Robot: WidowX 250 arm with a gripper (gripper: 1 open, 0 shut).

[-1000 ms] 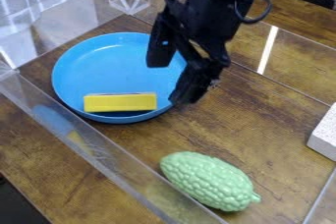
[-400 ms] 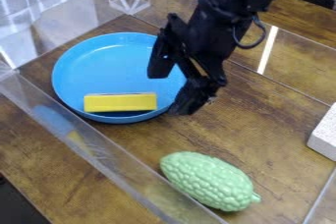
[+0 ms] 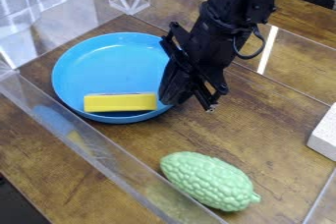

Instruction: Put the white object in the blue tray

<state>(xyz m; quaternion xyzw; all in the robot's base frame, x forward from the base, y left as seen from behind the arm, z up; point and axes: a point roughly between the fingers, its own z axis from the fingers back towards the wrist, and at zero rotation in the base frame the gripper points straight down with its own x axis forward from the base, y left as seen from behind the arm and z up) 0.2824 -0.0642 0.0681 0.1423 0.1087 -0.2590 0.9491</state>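
The white object lies at the right edge of the view, only partly in frame, on the wooden table. The blue tray sits at the left with a yellow bar inside it. My black gripper hangs low over the tray's right rim, pointing steeply down. Its fingers are drawn together and nothing shows between them. The gripper is well to the left of the white object and does not touch it.
A green bumpy gourd lies on the table in front of the gripper, toward the bottom. Clear plastic walls fence the work area along the front left and the back.
The fingers stood wide apart in the earlier frames and are now closed together. The gripper has sunk slightly by the tray's right rim.
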